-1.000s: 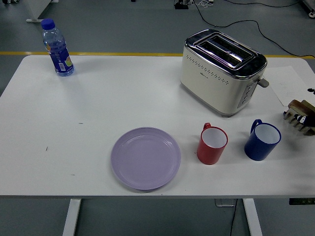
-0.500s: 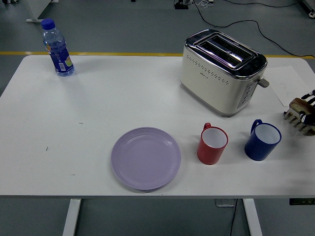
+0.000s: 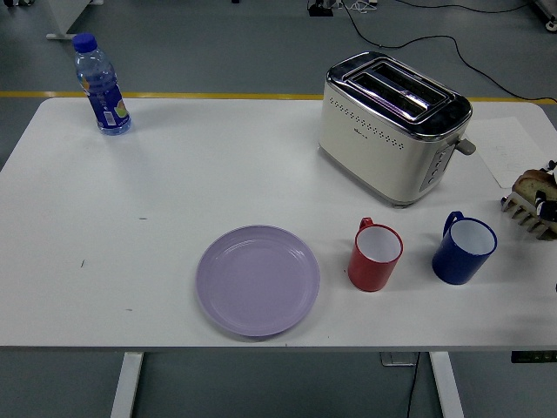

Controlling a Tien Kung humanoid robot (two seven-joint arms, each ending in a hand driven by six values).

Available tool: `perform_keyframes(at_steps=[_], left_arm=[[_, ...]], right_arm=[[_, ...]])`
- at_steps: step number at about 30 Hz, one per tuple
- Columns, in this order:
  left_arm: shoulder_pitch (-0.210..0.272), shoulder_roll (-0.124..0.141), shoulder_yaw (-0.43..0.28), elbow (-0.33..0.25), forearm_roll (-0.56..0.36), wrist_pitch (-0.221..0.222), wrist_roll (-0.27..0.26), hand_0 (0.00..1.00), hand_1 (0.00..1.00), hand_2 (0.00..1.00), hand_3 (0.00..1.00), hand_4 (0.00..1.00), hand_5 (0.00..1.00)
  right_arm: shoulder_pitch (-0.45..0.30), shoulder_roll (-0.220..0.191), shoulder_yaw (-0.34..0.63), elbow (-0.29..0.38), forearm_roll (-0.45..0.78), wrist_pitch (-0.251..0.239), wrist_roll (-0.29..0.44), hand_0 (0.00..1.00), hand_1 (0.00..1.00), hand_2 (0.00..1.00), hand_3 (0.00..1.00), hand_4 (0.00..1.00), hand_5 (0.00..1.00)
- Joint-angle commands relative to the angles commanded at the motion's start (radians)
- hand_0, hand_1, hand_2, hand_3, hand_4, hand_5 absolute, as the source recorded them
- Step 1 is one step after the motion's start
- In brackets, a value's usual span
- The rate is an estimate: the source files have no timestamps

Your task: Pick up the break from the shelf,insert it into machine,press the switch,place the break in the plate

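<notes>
White smooth table (image 3: pixel 174 200) bears a glossy toaster (image 3: pixel 392 126) and round plate (image 3: pixel 258 279); right gripper closing on the bread.

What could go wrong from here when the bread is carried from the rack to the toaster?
1. The bread and rack sit at the picture's right edge, half cut off, so a grasp is hard to check.
2. The blue mug stands between rack and plate; a low carry could knock it.
3. The toaster slots are narrow; a tilted slice may jam.

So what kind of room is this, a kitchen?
Probably a lab or workshop, not a kitchen. The toaster, plate and mugs sit on a plain white table, with grey floor, yellow floor tape and loose cables behind.
</notes>
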Motion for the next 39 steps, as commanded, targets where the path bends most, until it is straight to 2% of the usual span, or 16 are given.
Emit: perform_keyframes(at_steps=[1, 10, 15, 20, 24, 25, 27, 30, 31, 33, 39], left_arm=[[0.000, 0.000, 0.000, 0.000, 0.001, 0.000, 0.000, 0.686, 0.690, 0.677, 0.564, 0.285, 0.842], [-0.001, 0.001, -0.001, 0.000, 0.000, 0.000, -0.001, 0.686, 0.691, 0.677, 0.563, 0.286, 0.845], [0.000, 0.001, -0.003, 0.000, 0.003, 0.000, -0.001, 0.686, 0.690, 0.677, 0.563, 0.286, 0.843], [0.000, 0.002, -0.004, 0.000, 0.002, 0.001, -0.002, 0.686, 0.690, 0.677, 0.563, 0.285, 0.841], [-0.002, 0.004, -0.007, 0.000, 0.006, 0.001, -0.001, 0.686, 0.690, 0.677, 0.563, 0.285, 0.841], [-0.002, 0.004, -0.007, 0.000, 0.005, 0.001, -0.001, 0.686, 0.690, 0.677, 0.563, 0.285, 0.843], [-0.004, 0.006, -0.011, 0.000, 0.008, 0.001, 0.000, 0.686, 0.690, 0.677, 0.563, 0.285, 0.843], [-0.005, 0.006, -0.014, 0.000, 0.010, 0.001, 0.000, 0.686, 0.690, 0.677, 0.563, 0.285, 0.843], [-0.005, 0.007, -0.013, 0.000, 0.008, 0.002, 0.000, 0.686, 0.690, 0.677, 0.563, 0.285, 0.842], [-0.006, 0.008, -0.014, 0.000, 0.009, 0.002, 0.000, 0.686, 0.690, 0.677, 0.563, 0.285, 0.842], [-0.009, 0.011, -0.014, 0.000, 0.007, 0.002, 0.000, 0.686, 0.690, 0.677, 0.564, 0.284, 0.841]], right_arm=[[0.001, -0.001, -0.001, 0.000, 0.006, -0.004, 0.005, 0.406, 0.402, 0.459, 0.533, 0.439, 0.002], [0.004, -0.023, 0.009, 0.028, 0.018, -0.043, 0.034, 0.402, 0.395, 0.451, 0.532, 0.426, 0.002], [0.007, -0.043, 0.016, 0.060, 0.014, -0.049, 0.040, 0.399, 0.387, 0.446, 0.528, 0.403, 0.002], [0.020, -0.084, 0.021, 0.110, 0.028, -0.052, 0.038, 0.382, 0.377, 0.435, 0.526, 0.408, 0.002], [0.053, -0.130, 0.022, 0.161, 0.044, -0.047, 0.024, 0.382, 0.377, 0.435, 0.526, 0.408, 0.002], [0.062, -0.139, 0.023, 0.174, 0.048, -0.048, 0.019, 0.346, 0.354, 0.419, 0.521, 0.414, 0.002], [0.080, -0.156, 0.028, 0.198, 0.061, -0.054, 0.009, 0.346, 0.354, 0.419, 0.521, 0.414, 0.002], [0.098, -0.168, 0.035, 0.218, 0.076, -0.059, -0.001, 0.346, 0.354, 0.419, 0.521, 0.414, 0.002], [0.113, -0.176, 0.040, 0.231, 0.084, -0.063, -0.009, 0.305, 0.332, 0.407, 0.513, 0.414, 0.002], [0.137, -0.186, 0.045, 0.247, 0.098, -0.067, -0.021, 0.305, 0.332, 0.407, 0.513, 0.414, 0.002], [0.211, -0.202, 0.027, 0.274, 0.154, -0.049, -0.047, 0.286, 0.304, 0.394, 0.506, 0.405, 0.002]])
